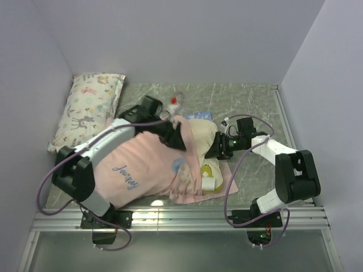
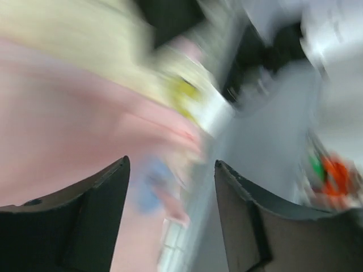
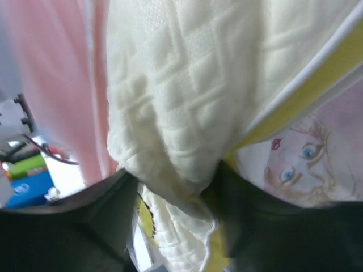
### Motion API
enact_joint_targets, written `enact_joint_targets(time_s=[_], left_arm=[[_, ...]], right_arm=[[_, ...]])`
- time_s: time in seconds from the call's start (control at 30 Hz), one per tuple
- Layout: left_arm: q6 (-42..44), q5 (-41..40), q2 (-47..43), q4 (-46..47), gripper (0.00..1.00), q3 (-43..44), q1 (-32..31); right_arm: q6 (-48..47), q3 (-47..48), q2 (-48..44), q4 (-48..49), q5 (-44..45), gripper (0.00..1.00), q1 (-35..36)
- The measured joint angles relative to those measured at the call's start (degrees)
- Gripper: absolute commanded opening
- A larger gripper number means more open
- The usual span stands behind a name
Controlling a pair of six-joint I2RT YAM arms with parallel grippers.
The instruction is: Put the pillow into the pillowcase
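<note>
The pillow [image 1: 199,139] lies in the middle of the worktop [image 1: 249,102], roughly half inside the pillowcase [image 1: 136,164]. Its cream quilted end and yellow side band stick out on the right, while the pink fabric covers the rest towards the left.

The right end effector [image 3: 176,195] is opening around a fold of the pillow's exposed end, with the cream cover bunched between its fingers and the printed face of the case just beside them. The left end effector [image 2: 170,215] is moving fast above the case, near the middle of its mouth. Its view is blurred, but the fingers [image 2: 85,221] stand apart with nothing between them.

The step in hand looks like feeding the rest of the pillow inward. To do it well, the left side probably needs a firm pinch on the upper layer of the mouth only, lifting it clear so the opening gapes. The right side can then push low and flat towards the left, not upward, so the foam slides in without folding. A grip on a loose fold may slip, so a deeper hold would be safer.

A smaller printed pillow [image 1: 88,107] rests well apart in the far left corner.
</note>
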Motion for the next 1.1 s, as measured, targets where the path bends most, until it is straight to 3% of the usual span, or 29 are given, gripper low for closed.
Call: enact_joint_targets(time_s=[0.03, 0.07, 0.13, 0.17, 0.37, 0.53, 0.63, 0.73, 0.83, 0.87, 0.93, 0.97, 1.03, 1.1], left_arm=[[-0.7, -1.9, -1.5, 1.4, 0.70, 0.2, 3.9], [-1.2, -4.4, -2.5, 2.3, 0.72, 0.8, 7.3], [-1.6, -10.6, -3.4, 3.0, 0.73, 3.0, 13.2], [-1.6, -14.7, -3.4, 3.4, 0.81, 4.4, 14.8], [-1.9, -31.6, 3.2, 3.5, 0.85, 10.3, 15.3], [-3.1, -37.0, 11.4, 3.1, 0.86, 10.9, 15.1], [-4.2, -38.0, 17.0, 2.7, 0.81, 13.6, 15.0], [-5.5, -37.9, 19.9, 2.9, 0.69, 14.2, 14.8], [-7.3, -36.5, 21.7, 3.4, 0.46, 14.2, 14.7], [-8.0, -35.5, 22.1, 3.9, 0.28, 14.2, 14.7], [-9.4, -33.3, 22.9, 5.0, 0.17, 14.3, 14.5], [-9.8, -32.1, 23.4, 5.4, 0.09, 14.6, 14.3], [-10.6, -29.9, 24.5, 6.1, 0.05, 16.0, 13.5], [-11.2, -28.2, 25.0, 6.6, 0.00, 17.9, 11.8]], right_arm=[[-3.3, 1.1, -0.3, -3.4, 0.4, 0.91, 0.0], [-5.2, 1.8, -0.6, -5.9, 0.6, 0.96, 0.0], [-9.1, 4.5, -1.7, -11.5, 1.7, 0.97, -0.5], [-10.4, 6.2, -2.3, -13.8, 2.2, 0.98, -0.8], [-11.3, 18.6, -1.1, -15.8, 8.3, 0.98, -5.5], [-8.0, 26.1, 9.1, -9.8, 10.2, 0.98, -5.3], [-5.3, 27.8, 17.1, -6.8, 10.1, 0.97, -4.6], [-2.5, 27.7, 22.6, -4.8, 8.7, 0.83, -3.6], [-0.2, 26.7, 24.2, -2.0, 6.4, 0.44, -2.7], [0.5, 26.4, 24.2, -0.9, 5.6, 0.37, -2.3], [1.3, 26.0, 24.1, 0.9, 4.1, 0.19, -1.8], [1.4, 25.9, 24.1, 1.7, 3.4, 0.13, -1.5], [1.4, 25.3, 24.0, 2.8, 2.1, 0.00, -1.1], [1.1, 25.2, 24.0, 3.0, 1.4, 0.00, -0.8]])
